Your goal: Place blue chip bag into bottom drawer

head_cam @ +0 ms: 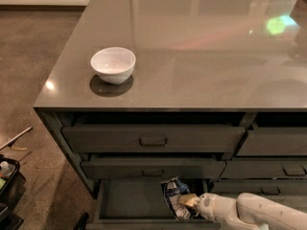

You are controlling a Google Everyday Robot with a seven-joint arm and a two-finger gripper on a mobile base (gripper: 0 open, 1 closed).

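Fingers (190, 201) clasp blue chip bag (171, 194) in bottom drawer (128, 201), right of centre; drawer floor leftward open.

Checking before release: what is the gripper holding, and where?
The gripper holds the blue chip bag by its right edge, inside the open bottom drawer.

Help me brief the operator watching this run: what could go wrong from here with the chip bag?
1. The blue chip bag stands crumpled and tall in the bottom drawer, its top near the middle drawer; it might snag when the drawer closes.
2. The gripper is right against the bag, low on the right; pulling back could drag it out.
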